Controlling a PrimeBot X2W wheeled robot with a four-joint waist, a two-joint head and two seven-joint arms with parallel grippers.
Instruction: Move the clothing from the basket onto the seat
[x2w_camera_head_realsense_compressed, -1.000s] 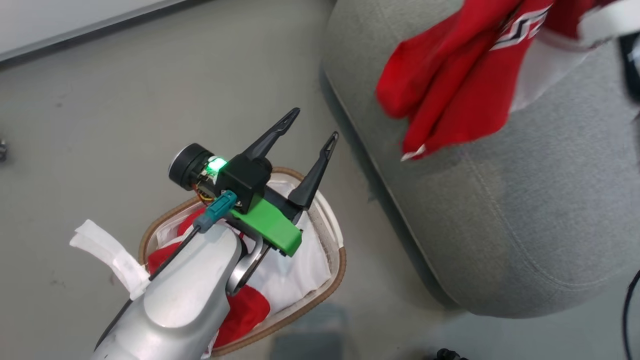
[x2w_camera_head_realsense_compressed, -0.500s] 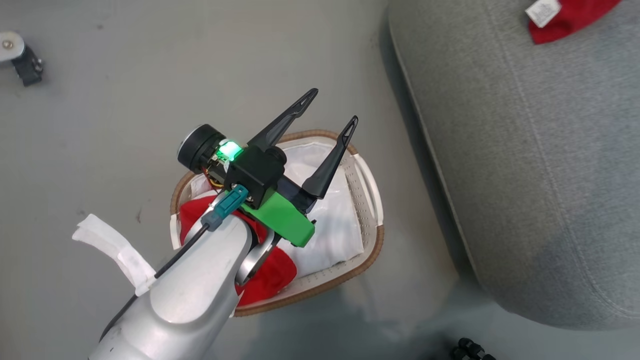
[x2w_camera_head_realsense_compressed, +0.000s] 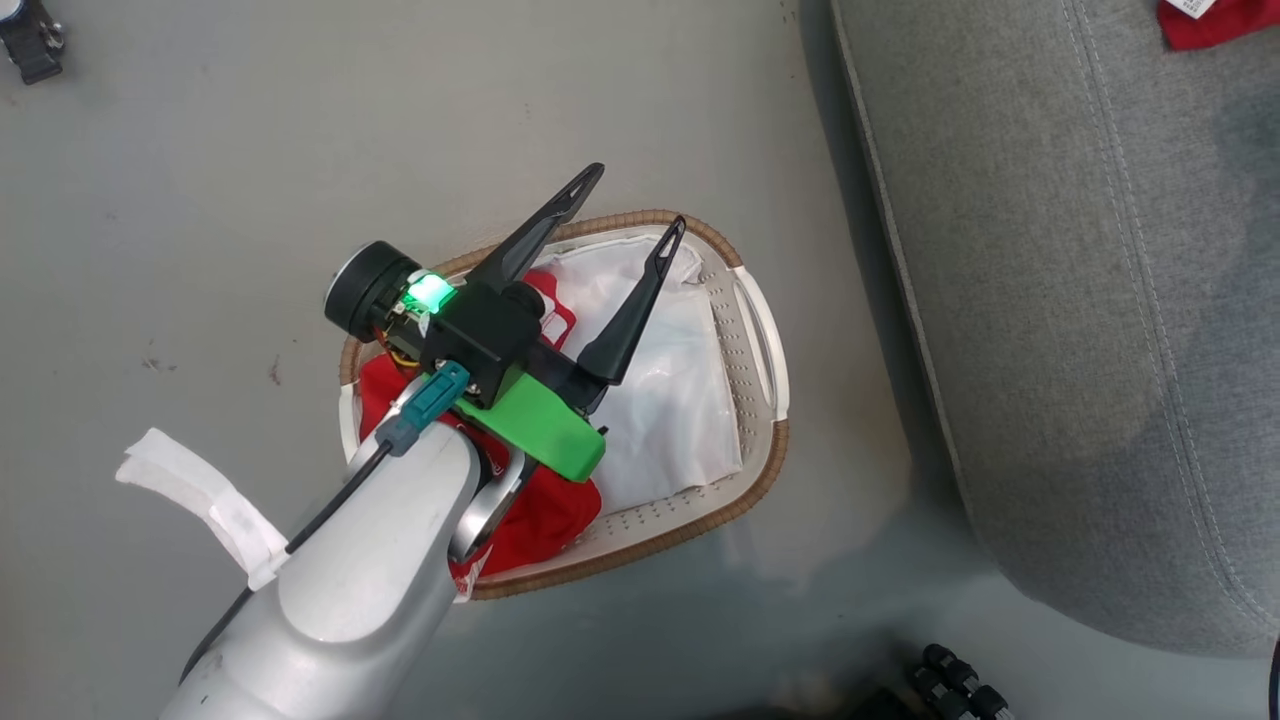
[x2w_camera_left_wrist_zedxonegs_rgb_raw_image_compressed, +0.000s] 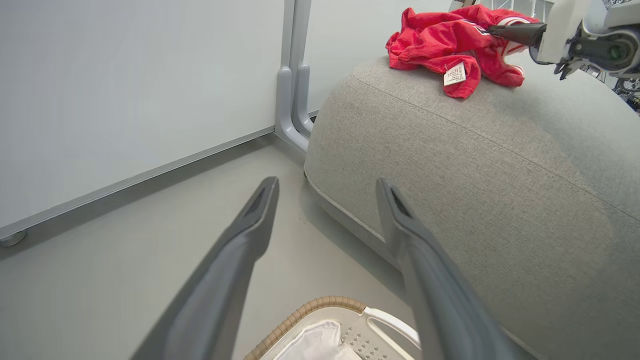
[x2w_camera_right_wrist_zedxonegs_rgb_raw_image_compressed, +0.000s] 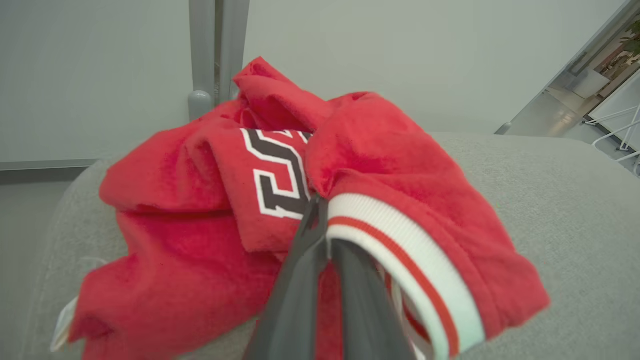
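At the far left a strip of white tape (x2w_camera_head_realsense_compressed: 200, 500) sticks out from the pale forearm of the left arm, which reaches over the basket (x2w_camera_head_realsense_compressed: 765, 470) on the grey floor. The left gripper (x2w_camera_head_realsense_compressed: 634, 200) hangs above it, its two dark fingers spread wide with nothing between them. Red clothing (x2w_camera_head_realsense_compressed: 540, 515) lies bunched at the basket's left end, but the arm and wrist cover most of it, so I cannot tell how much is there. The white liner (x2w_camera_head_realsense_compressed: 670, 400) lies bare in the right half. Right of the basket, apart from it, the seat (x2w_camera_head_realsense_compressed: 1080, 300) runs out of sight. Near its far edge a red garment (x2w_camera_left_wrist_zedxonegs_rgb_raw_image_compressed: 440, 40) sits crumpled on the cushion (a small white tag hangs from it), its dark-and-white number half folded away. The right gripper (x2w_camera_right_wrist_zedxonegs_rgb_raw_image_compressed: 317, 207) has its fingers pressed together in the folds, pinching the cloth beneath a white-and-red ribbed cuff.
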